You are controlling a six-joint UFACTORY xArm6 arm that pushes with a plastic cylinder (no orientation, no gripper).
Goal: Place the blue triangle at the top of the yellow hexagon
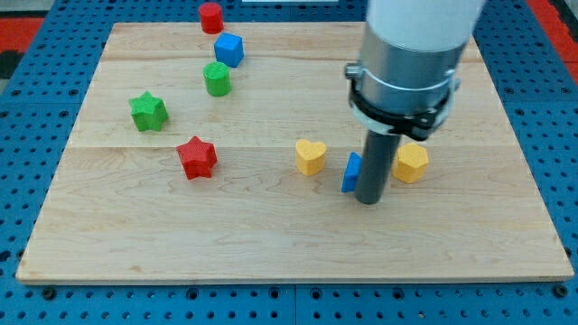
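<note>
Wooden counter [271, 244] on blue pegboard [27, 54], scanned from the view's left. Green star [148, 111] farthest left, mid-height. Red star [197, 157] just right of it and lower. Near the view's top, a loose column: red cylinder [210, 17] at the board's top edge, blue cube [229, 49] below and slightly right, green cylinder [217, 78] below that, none touching. Yellow heart [310, 156] near centre, well apart from the stars. Blue triangle [351, 172] right of the heart, standing on edge, pressed against the left side of the rod; a fair part visible, rest hidden behind the rod. Arm coming down vertically from the view's top right: white upper body, grey collar with black clamp ring, then the straight dark rod. My tip [368, 200] down on the counter, touching the triangle's right side, between triangle and yellow hexagon [411, 163]. Hexagon just right of the rod, partly hidden by it, apparently a slight gap but cannot tell for sure. Triangle at the hexagon's left, roughly same height, not above it. No gripper on this rig, so nothing to report open or closed.
</note>
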